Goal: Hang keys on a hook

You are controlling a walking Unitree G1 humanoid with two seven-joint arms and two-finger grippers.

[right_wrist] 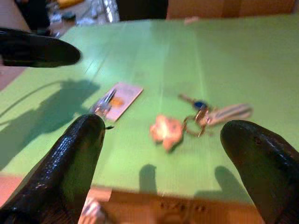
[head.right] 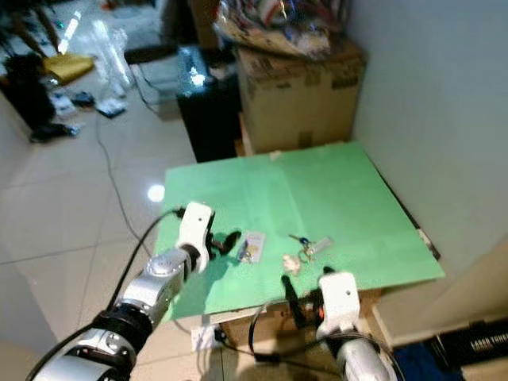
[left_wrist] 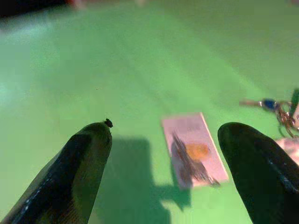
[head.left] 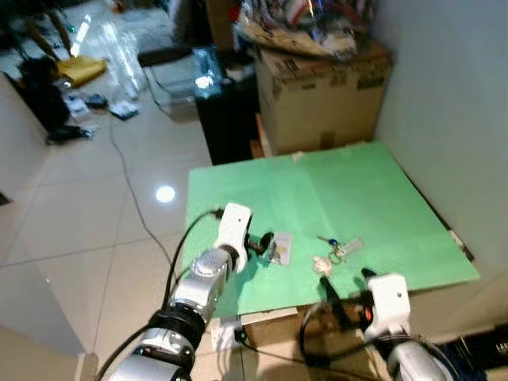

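The bunch of keys [head.left: 335,252] lay on the green board [head.left: 357,198] near its front edge, with a pale flower-shaped fob [right_wrist: 165,130] and a striped tag. Just beside it rested a small card carrying a hook [left_wrist: 194,151]. The left gripper [head.left: 260,244] hovered by the card, fingers spread. The right gripper [head.left: 348,290] sat at the board's front edge facing the keys, fingers also spread wide. A cardboard box [head.left: 321,91] stood behind the board.

We see the keys [head.left: 334,252] lying on the board [head.left: 357,182], with a small card [head.left: 279,248] just beside them at nine o'clock.
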